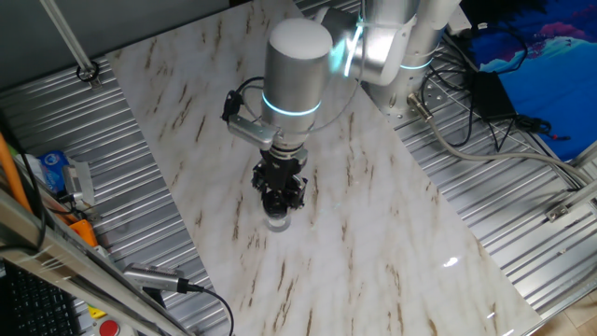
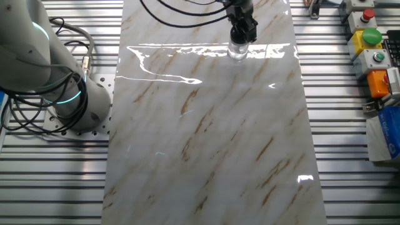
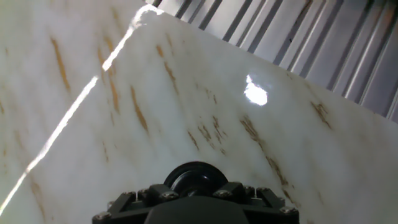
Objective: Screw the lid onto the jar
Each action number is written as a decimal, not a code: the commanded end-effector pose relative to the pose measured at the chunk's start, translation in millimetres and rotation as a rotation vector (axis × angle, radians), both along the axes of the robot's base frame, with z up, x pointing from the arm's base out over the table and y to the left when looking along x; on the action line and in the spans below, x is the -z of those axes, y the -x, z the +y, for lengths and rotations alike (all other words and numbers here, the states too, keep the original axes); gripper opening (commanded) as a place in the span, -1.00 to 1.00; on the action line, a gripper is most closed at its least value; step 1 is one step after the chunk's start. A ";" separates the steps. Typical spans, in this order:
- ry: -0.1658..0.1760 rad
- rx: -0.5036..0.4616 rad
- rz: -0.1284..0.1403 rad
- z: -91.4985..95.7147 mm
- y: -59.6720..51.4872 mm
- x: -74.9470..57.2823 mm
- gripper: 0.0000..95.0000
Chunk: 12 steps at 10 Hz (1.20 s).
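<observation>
While I stand by the worktop (image 1: pixel 373 233), this is what I see:

Arm: it reaches down from the far side, with the gripper (image 1: pixel 279 198) pointing straight down at the middle of the marble top.

Jar: the jar (image 1: pixel 278 220) stands upright on the worktop, right under the gripper. In the other fixed view it shows as a small clear thing (image 2: pixel 237 51) near the far edge.

Lid: the lid (image 3: pixel 194 178) shows in the hand view as a round black cap just past the hand. It looks like it sits on top of the jar, but I cannot see the join.

Jaws: they sit close around the top of the jar. I cannot tell if they are clenched on the lid or let go, because the hand hides them.

Done so far: I think the lid is already on the jar's mouth.

Left to do: I guess the twisting is going on or is about to finish. How tight the lid is, the pictures do not show.

Nearby: nothing else stands on the marble close to the jar.
</observation>
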<state>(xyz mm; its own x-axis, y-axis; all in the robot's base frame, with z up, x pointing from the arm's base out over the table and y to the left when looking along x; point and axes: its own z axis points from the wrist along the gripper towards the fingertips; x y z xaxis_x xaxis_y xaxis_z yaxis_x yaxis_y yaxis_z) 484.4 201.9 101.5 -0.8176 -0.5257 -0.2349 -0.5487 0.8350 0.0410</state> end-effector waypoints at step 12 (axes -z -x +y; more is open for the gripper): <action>0.119 -0.329 0.004 -4.3 -3.0 -4.5 1.00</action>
<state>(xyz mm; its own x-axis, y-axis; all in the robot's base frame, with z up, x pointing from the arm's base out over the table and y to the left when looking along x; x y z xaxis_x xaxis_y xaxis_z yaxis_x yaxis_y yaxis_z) 488.7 197.3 103.7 -0.6175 -0.7690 -0.1654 -0.7729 0.6322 -0.0538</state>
